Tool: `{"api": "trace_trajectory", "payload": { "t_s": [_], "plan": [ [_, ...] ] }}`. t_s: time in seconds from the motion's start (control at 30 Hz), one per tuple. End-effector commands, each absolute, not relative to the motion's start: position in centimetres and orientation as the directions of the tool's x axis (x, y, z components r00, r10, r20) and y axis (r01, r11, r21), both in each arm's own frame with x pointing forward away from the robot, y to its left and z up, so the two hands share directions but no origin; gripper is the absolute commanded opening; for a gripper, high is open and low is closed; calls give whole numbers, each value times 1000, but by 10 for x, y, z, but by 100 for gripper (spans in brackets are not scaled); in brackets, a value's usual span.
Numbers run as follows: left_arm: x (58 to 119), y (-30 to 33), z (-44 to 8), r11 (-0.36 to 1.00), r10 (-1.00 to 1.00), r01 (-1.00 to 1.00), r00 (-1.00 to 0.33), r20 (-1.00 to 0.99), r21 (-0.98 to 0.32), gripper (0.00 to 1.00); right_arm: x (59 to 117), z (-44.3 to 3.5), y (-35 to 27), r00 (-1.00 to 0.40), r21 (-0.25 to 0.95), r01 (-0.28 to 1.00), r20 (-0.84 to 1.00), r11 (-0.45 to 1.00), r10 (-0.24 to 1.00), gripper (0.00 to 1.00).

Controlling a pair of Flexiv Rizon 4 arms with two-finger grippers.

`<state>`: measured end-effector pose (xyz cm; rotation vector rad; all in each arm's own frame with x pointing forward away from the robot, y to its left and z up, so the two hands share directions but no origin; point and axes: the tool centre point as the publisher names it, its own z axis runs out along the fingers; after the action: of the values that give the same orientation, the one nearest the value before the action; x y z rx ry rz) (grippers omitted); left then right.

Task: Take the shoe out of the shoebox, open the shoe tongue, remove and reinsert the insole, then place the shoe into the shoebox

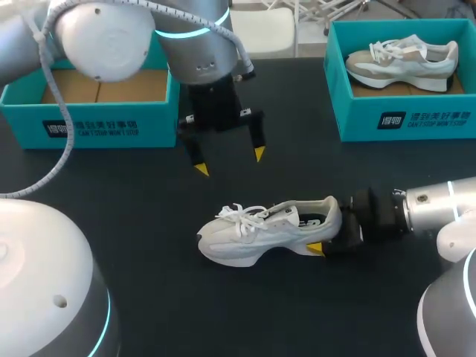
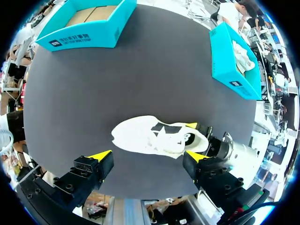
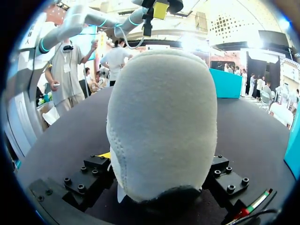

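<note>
A white sneaker (image 1: 260, 234) lies upright on the black table (image 1: 111, 193), toe to the left and laces loose. My right gripper (image 1: 331, 227) comes in from the right and is shut on the sneaker's heel (image 3: 161, 122), one finger on each side. My left gripper (image 1: 230, 161) hangs open above the table, just behind the sneaker and apart from it. In the left wrist view the sneaker (image 2: 150, 136) lies below and ahead of the spread yellow fingertips (image 2: 101, 154). An empty teal shoebox (image 1: 97, 119) stands at the back left.
A second teal shoebox (image 1: 401, 119) at the back right holds another white and beige shoe (image 1: 401, 63). My left arm's wide base fills the near left corner, and my right arm's base the near right corner.
</note>
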<state>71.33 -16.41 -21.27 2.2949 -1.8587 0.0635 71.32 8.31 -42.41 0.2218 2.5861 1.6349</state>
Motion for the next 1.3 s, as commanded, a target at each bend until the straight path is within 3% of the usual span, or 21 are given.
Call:
{"api": "trace_trajectory", "payload": {
  "t_s": [0.03,0.53,1.3],
  "plan": [
    [694,-175,-223,-219,-966,-967,234,108,131,100,713,-430,89,-987,901,83,14,425,163,0],
    [631,-196,-269,-252,-968,-963,253,-9,93,100,713,-430,89,-987,901,83,14,425,163,0],
    [680,-254,-312,-137,-990,-989,138,6,63,100,713,-430,89,-987,901,83,14,425,163,0]
  ]
}}
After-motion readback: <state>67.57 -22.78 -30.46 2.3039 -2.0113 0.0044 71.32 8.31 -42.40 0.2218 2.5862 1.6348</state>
